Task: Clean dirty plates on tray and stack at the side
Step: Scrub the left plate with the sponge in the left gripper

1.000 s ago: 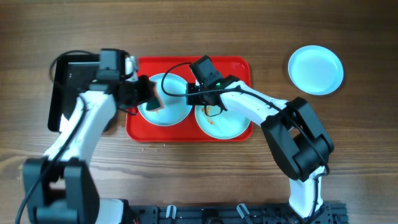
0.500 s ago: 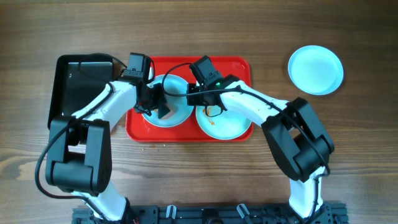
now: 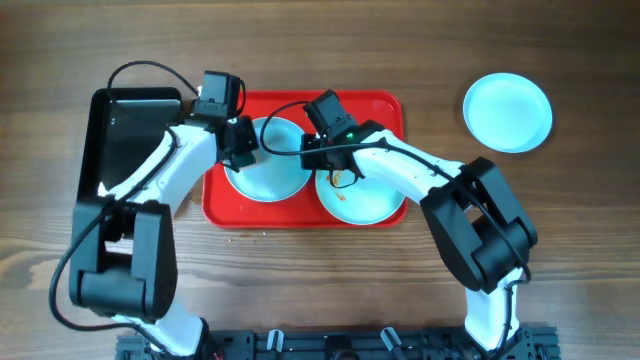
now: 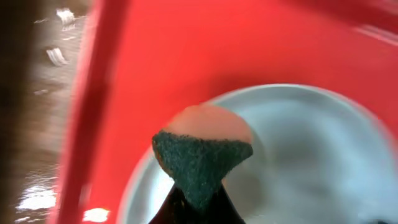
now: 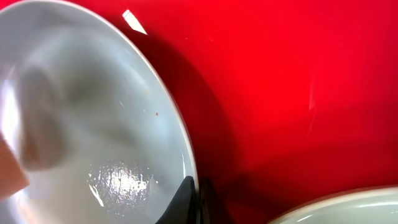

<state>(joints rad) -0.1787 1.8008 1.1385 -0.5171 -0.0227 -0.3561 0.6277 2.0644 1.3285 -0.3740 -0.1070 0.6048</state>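
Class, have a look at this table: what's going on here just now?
The left pincer grips a sponge over the left plate on the red tray. The right pincer is pinched on that plate's rim, apparently steadying it. The right plate on the tray shows orange-brown smears. A third plate sits alone on the table, off to the right.
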